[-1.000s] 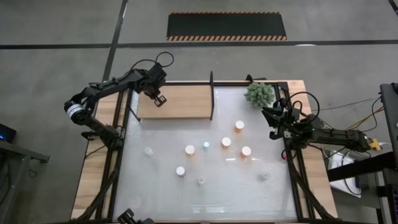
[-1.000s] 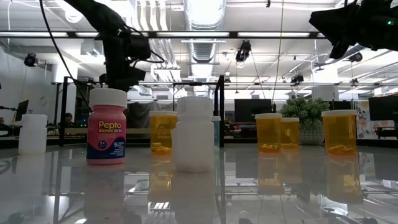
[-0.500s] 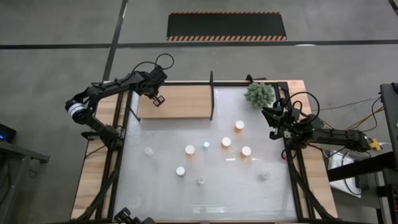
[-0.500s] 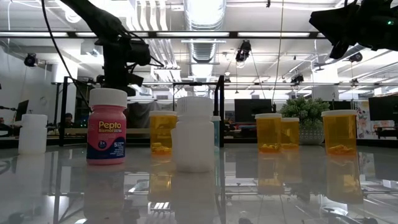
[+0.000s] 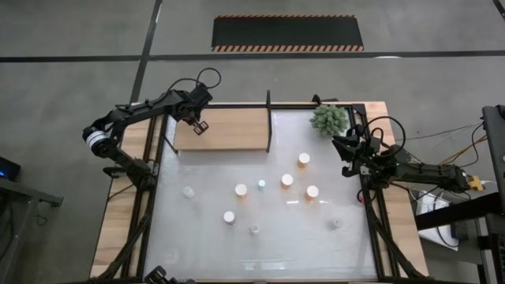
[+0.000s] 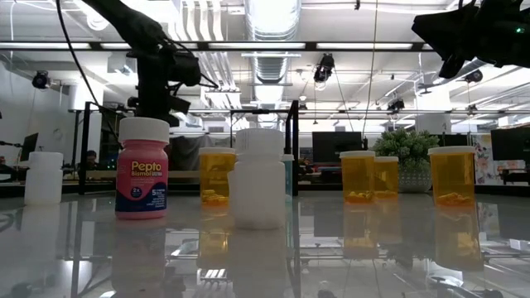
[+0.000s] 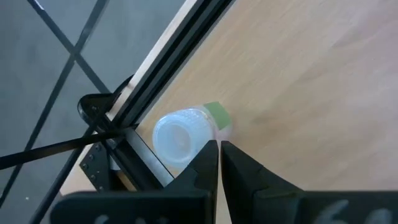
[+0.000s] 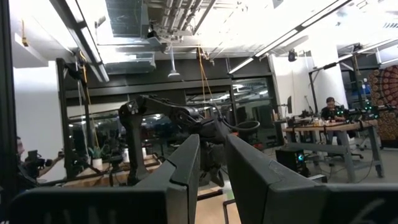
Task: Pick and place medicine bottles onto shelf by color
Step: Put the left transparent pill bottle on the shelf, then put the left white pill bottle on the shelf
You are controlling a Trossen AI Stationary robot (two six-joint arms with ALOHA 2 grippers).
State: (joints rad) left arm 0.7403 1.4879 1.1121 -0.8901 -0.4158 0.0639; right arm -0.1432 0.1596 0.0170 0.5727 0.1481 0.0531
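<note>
From above, the left gripper (image 5: 200,125) is hovering over the shelf (image 5: 229,130) near its left edge, while the right gripper (image 5: 346,155) is waiting by the tabletop's (image 5: 205,237) right edge. Medicine bottles (image 5: 287,181) are standing mid-tabletop. At the left wrist, jaws are pressed together, empty, above a clear bottle (image 7: 180,134) standing at the shelf's framed edge. At the right wrist, jaws are standing slightly spread, holding nothing.
</note>
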